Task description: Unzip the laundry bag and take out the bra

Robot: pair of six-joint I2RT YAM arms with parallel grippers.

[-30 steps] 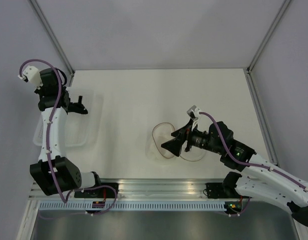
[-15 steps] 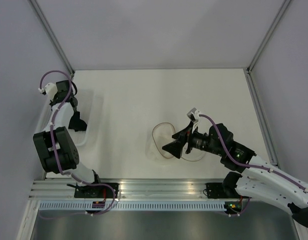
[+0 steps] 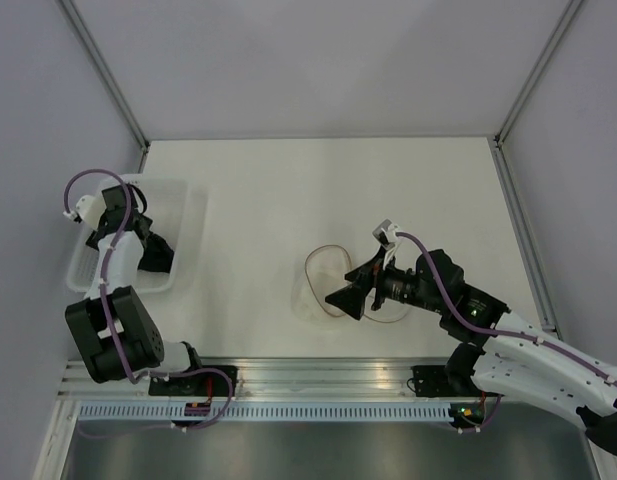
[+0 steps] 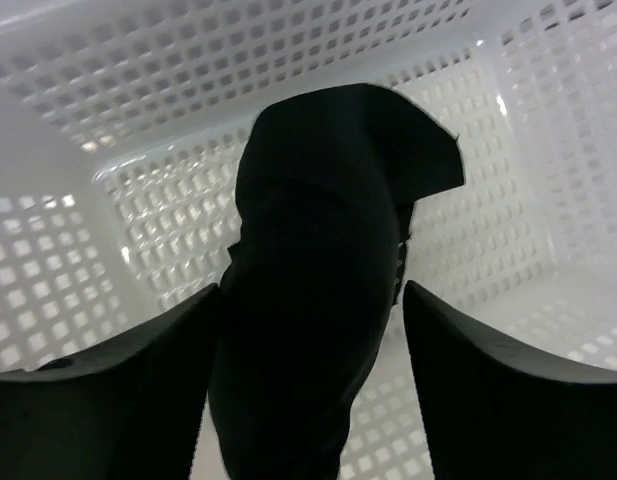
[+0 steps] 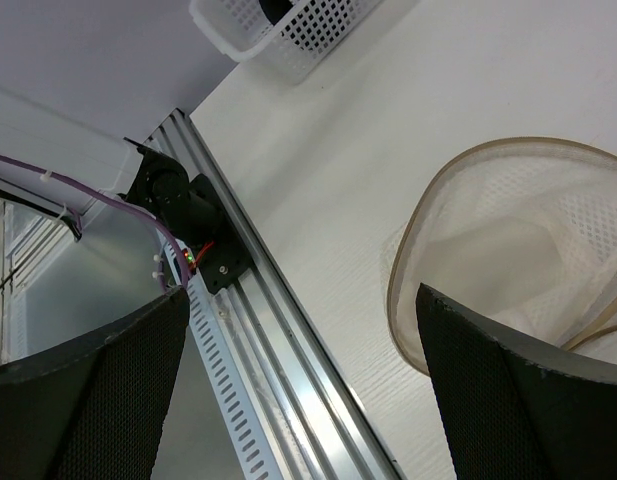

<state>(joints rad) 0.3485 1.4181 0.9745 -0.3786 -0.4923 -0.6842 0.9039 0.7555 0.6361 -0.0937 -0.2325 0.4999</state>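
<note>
Left pincer [image 4: 308, 300] lowered into perforated basket [image 4: 138, 70], parted around soft bra [image 4: 338, 150], right pincer [image 5: 303, 300] open

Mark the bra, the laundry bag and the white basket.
bra [image 4: 318, 250]: left wrist view, middle of the black cloth.
laundry bag [image 5: 528, 225]: right wrist view, white mesh inside the tan rim.
white basket [image 3: 191, 235]: top external view, its right side wall.

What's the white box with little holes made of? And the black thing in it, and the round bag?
The basket looks like hard white plastic, moulded with rows of square holes. The bra seems to be soft matt black cloth; it folds limply. The laundry bag looks like thin white mesh, see-through, with a tan rim.
</note>
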